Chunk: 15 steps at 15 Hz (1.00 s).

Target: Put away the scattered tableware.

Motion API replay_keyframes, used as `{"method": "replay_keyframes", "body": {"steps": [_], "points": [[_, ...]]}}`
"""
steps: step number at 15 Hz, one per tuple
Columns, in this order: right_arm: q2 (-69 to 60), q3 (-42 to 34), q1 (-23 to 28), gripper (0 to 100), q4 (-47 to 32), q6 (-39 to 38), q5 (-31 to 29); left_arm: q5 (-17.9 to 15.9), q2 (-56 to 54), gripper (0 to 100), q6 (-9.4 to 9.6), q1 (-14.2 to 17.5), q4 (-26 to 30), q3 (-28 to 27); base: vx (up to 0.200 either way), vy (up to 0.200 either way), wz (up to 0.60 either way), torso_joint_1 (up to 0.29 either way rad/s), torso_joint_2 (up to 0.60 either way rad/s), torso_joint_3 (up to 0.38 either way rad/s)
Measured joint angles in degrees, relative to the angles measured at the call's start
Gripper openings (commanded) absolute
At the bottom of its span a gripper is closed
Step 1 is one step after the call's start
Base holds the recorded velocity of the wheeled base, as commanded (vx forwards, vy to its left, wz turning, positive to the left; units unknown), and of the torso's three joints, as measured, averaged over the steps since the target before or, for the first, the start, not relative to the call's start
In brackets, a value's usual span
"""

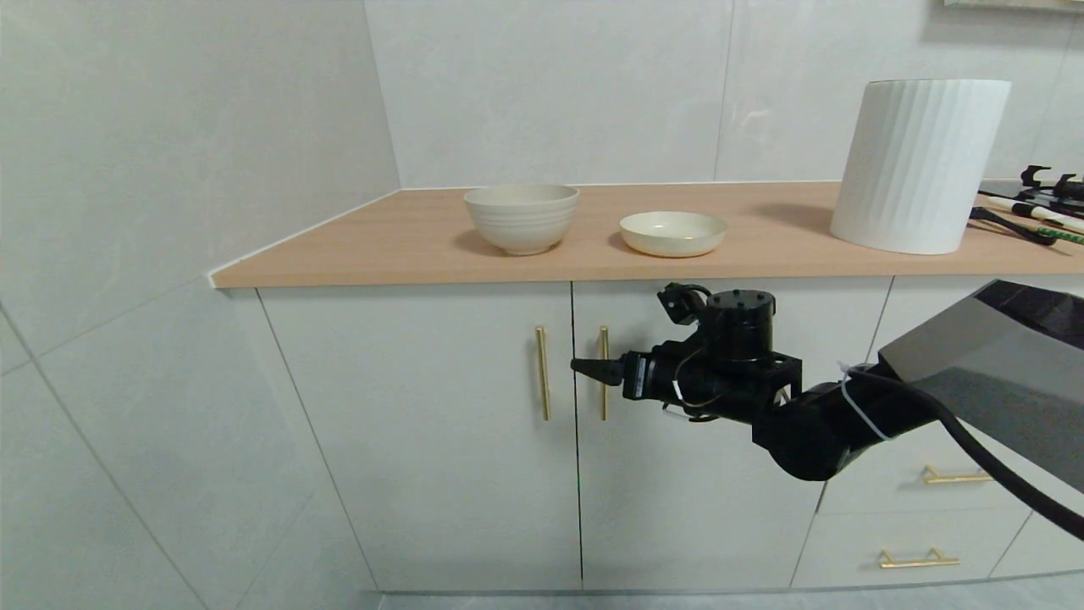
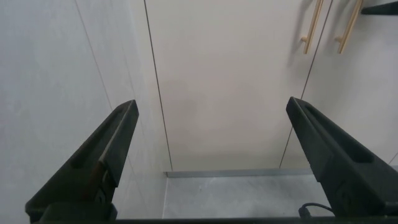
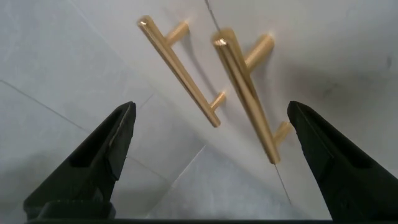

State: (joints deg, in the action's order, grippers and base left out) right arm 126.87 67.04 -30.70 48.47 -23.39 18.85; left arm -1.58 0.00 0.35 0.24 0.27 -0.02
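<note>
A deep beige bowl (image 1: 521,218) and a shallow cream dish (image 1: 673,233) stand on the wooden countertop (image 1: 406,246). Below them, my right gripper (image 1: 593,369) is level with the two gold cabinet handles (image 1: 542,373) (image 1: 604,373). In the right wrist view the gripper (image 3: 210,112) is open, and both handles (image 3: 180,71) (image 3: 249,93) lie ahead between its fingers, untouched. My left gripper (image 2: 211,104) is open and holds nothing. It hangs low, facing the left cabinet door (image 2: 230,93).
A tall white ribbed container (image 1: 919,165) stands at the counter's right, with dark utensils (image 1: 1033,212) beyond it. Drawers with gold pulls (image 1: 957,477) sit at the lower right. A tiled wall (image 1: 127,296) closes the left side. The floor (image 2: 236,199) runs under the cabinet.
</note>
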Motion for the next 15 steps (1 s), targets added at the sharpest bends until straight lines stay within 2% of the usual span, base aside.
{"method": "replay_keyframes", "body": {"steps": [7, 15], "points": [[2.77, 1.18, -2.16, 100, 4.16, -4.27, -0.35, 0.0, 0.0, 100, 0.0, 0.0, 0.0, 0.02, 0.0, 0.0, 0.0, 0.0, 0.0, 0.0], [3.21, 0.94, -4.25, 100, 4.19, -7.73, -0.49, 0.0, 0.0, 100, 0.0, 0.0, -0.02, 0.02, 0.0, 0.0, 0.0, 0.0, 0.0, 0.0]]}}
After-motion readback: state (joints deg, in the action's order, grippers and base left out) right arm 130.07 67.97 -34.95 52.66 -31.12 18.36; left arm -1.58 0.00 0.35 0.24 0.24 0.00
